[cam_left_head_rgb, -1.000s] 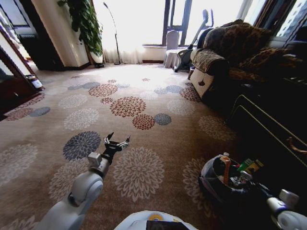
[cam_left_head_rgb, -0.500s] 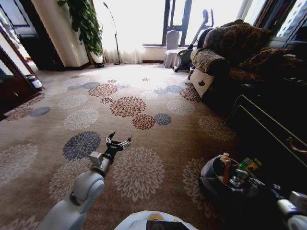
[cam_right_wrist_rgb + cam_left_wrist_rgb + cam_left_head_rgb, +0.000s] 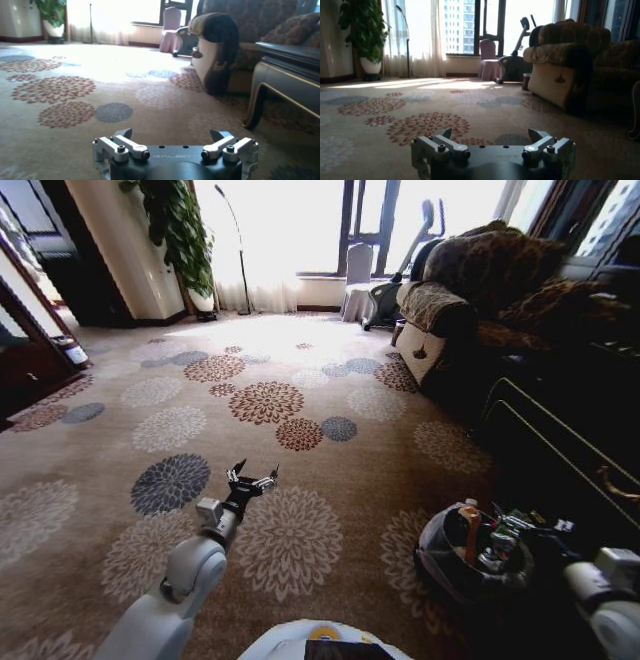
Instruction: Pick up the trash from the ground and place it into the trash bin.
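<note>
Hovering spread-fingered, right gripper (image 3: 528,525) above trash bin (image 3: 440,565), grasping nothing.

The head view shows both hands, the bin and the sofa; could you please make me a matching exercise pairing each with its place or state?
Things:
1. left hand
2. right hand
3. trash bin
4. sofa

Places or states:
A. far right, by the window
B. open, over the bin
C. on the carpet at right, litter inside
D. open, over bare carpet at centre-left

Pairs: 1-D, 2-B, 3-C, 4-A
</note>
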Available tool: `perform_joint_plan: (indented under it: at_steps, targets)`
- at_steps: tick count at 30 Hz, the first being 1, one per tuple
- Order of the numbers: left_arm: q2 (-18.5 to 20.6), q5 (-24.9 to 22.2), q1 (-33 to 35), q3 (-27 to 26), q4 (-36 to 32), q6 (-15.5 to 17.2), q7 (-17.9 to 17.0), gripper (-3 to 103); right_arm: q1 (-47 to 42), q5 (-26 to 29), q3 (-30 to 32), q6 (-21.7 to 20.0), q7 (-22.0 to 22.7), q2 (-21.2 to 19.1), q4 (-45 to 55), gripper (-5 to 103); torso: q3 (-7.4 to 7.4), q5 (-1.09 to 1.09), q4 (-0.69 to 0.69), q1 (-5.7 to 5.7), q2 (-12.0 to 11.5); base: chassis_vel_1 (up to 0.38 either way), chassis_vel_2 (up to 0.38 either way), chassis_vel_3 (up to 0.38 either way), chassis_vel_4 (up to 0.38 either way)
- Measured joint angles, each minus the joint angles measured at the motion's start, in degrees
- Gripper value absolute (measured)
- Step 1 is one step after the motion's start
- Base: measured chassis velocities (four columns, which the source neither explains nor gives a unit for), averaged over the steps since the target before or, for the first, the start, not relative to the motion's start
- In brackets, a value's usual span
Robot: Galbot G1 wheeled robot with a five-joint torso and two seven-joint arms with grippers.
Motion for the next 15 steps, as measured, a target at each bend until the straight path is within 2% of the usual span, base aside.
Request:
perform_joint_plan:
  at_steps: [2, 4, 6, 8, 15]
  targets:
    - [-0.55, 0.8, 0.95, -0.59, -0.18, -0.1, 0.73, 100, 0.43, -0.86, -1.43, -0.29, -0.01, 0.23, 0.9, 100, 0.0, 0.02, -0.01, 0.0, 0.0, 0.0, 0.0, 0.0, 0.0]
    - [-3.57, 3.17, 5.58, -2.5, -0.7, -1.53, 2.6, 100, 2.4, -4.49, -7.17, -1.85, 0.01, 1.62, 4.37, 100, 0.0, 0.0, -0.02, 0.0, 0.0, 0.0, 0.0, 0.0, 0.0]
    - [-4.23, 3.41, 6.71, -2.84, -0.92, -1.84, 2.77, 100, 3.05, -5.0, -8.54, -2.6, 0.0, 2.04, 5.38, 100, 0.0, 0.01, -0.01, 0.0, 0.0, 0.0, 0.0, 0.0, 0.0]
    - [-5.6, 3.79, 9.37, -4.06, -1.68, -2.72, 3.1, 100, 4.39, -6.01, -11.77, -5.45, -0.01, 3.27, 8.19, 100, 0.0, 0.01, 0.0, 0.0, 0.0, 0.0, 0.0, 0.0, 0.0]
    - [-4.89, 5.59, 10.79, -5.38, -2.45, -4.27, 3.45, 100, 4.47, -6.73, -12.69, -6.79, 0.0, 4.37, 9.08, 100, 0.0, 0.01, -0.03, 0.0, 0.0, 0.0, 0.0, 0.0, 0.0]
